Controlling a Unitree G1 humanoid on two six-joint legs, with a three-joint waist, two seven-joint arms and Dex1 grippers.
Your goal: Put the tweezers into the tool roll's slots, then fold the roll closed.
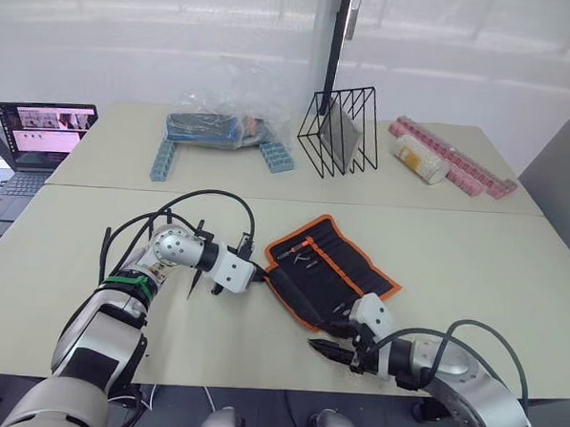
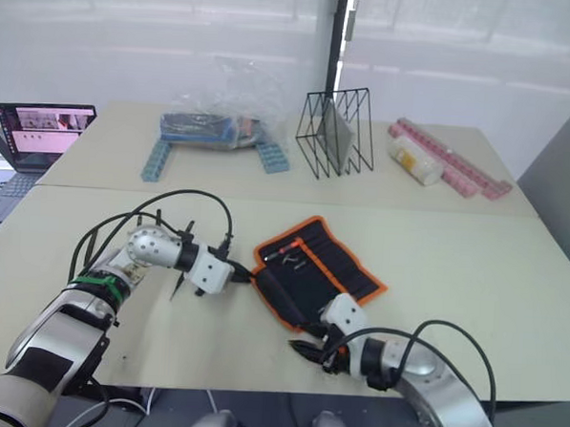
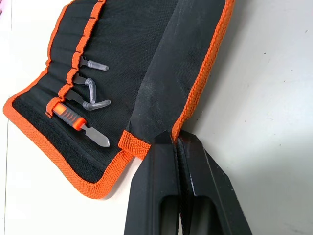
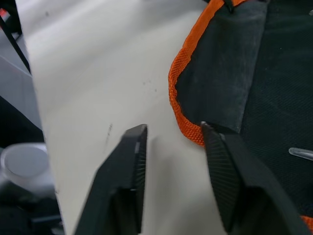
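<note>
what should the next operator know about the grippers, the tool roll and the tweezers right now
Left gripper: shut on the orange edge of the tool roll, pinching the flap at the roll's left end.
Right gripper: open, low at the roll's near corner, one finger touching the orange trim, nothing held.
Tool roll: lies open on the near table, with the left flap partly folded over.
Tweezers: tips stick out of the slots in the left wrist view, beside an orange-handled tool. The count is not clear.
Done: tools appear stowed; none seen loose on the table.
Left: fold the roll closed.
</note>
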